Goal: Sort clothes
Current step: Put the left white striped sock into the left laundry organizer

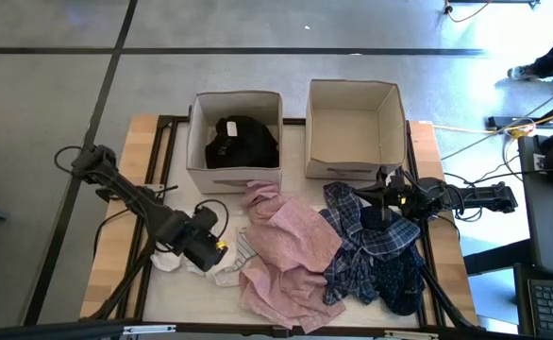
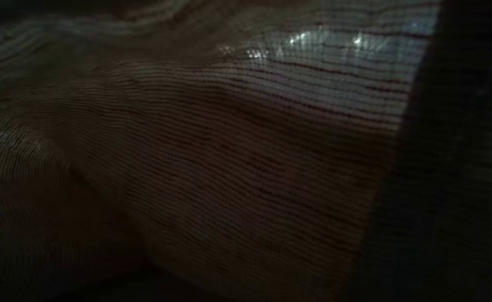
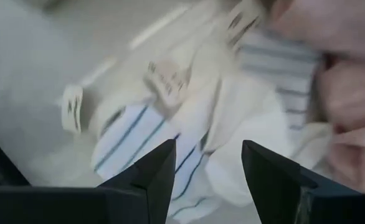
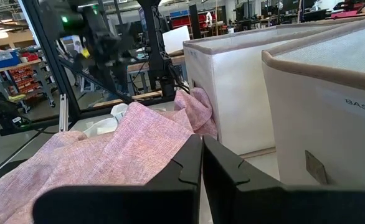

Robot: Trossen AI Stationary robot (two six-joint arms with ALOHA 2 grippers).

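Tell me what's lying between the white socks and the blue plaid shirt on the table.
The pale pink garment fills that stretch in the high view, spread between the white socks and the blue plaid shirt.

We are in a robotics lab or workshop: behind the desk (image 1: 116, 246) we see metal frames (image 4: 52, 68), workbenches (image 4: 20, 78) loaded with gear, a blue bin (image 4: 0, 59), bright ceiling lights, and cables (image 1: 503, 127) trailing over a grey concrete floor (image 1: 50, 85).

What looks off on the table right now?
The low view is blocked by pale pink fabric garment draped right against the lens. Elsewhere, only the black garment sits in the left beige fabric box; the rest lie heaped on the table.
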